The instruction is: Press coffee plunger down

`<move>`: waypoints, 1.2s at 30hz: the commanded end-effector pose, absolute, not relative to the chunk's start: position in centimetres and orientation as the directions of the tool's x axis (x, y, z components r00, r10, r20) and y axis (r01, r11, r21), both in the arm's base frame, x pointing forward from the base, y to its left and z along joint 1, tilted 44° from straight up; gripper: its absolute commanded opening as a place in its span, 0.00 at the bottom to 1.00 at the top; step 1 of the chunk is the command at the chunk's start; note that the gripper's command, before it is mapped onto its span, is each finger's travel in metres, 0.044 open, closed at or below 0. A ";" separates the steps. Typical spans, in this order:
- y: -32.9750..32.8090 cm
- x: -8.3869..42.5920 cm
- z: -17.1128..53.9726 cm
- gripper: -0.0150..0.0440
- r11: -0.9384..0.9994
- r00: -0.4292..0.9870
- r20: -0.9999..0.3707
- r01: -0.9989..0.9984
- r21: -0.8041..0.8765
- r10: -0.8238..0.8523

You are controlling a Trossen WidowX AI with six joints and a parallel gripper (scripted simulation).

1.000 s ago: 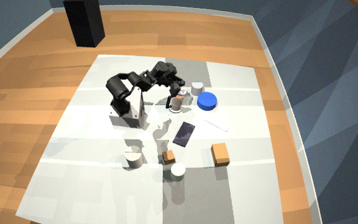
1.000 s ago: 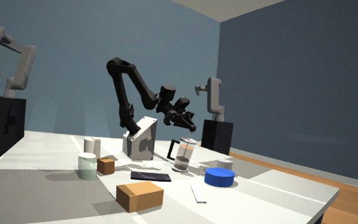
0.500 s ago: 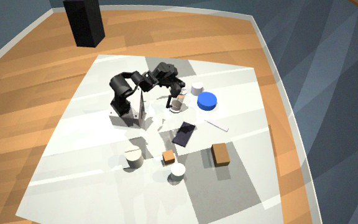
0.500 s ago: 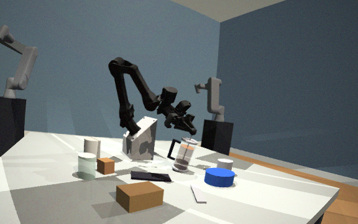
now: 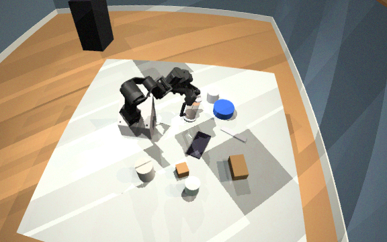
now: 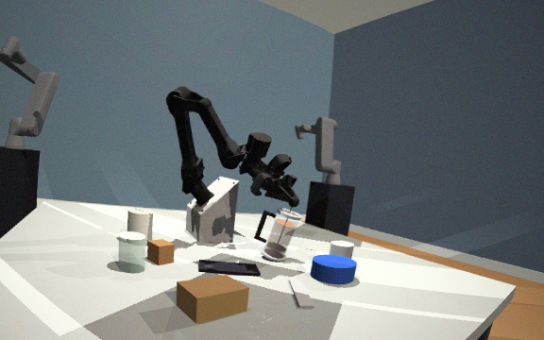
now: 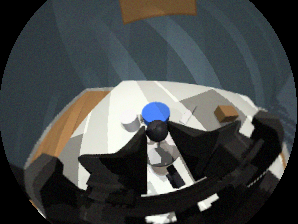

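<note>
The coffee press is a clear glass cylinder with a pale lid, a dark layer low inside and a black handle. In the exterior view it leans to the right, its top farther right than its base. My gripper is shut on the round black plunger knob, above the lid. A short piece of thin rod shows between fingertips and lid in the exterior view. The fingers mostly hide the knob in the top and exterior views.
A blue disc and a white cylinder stand near the press. A dark phone-like slab, a thin pale bar and a brown box lie farther off.
</note>
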State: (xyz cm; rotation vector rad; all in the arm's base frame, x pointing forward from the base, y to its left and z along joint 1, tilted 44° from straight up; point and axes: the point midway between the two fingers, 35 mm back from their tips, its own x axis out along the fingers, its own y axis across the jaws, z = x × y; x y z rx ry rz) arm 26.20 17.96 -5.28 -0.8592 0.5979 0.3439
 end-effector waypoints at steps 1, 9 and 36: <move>17.5 26.2 -5.8 0.47 0.601 0.780 -0.626 -0.511 -0.614 0.023; 17.6 26.3 -5.8 0.47 0.601 0.780 -0.626 -0.511 -0.614 0.023; 18.0 26.5 -5.6 0.65 0.609 0.783 -0.621 -0.510 -0.607 0.037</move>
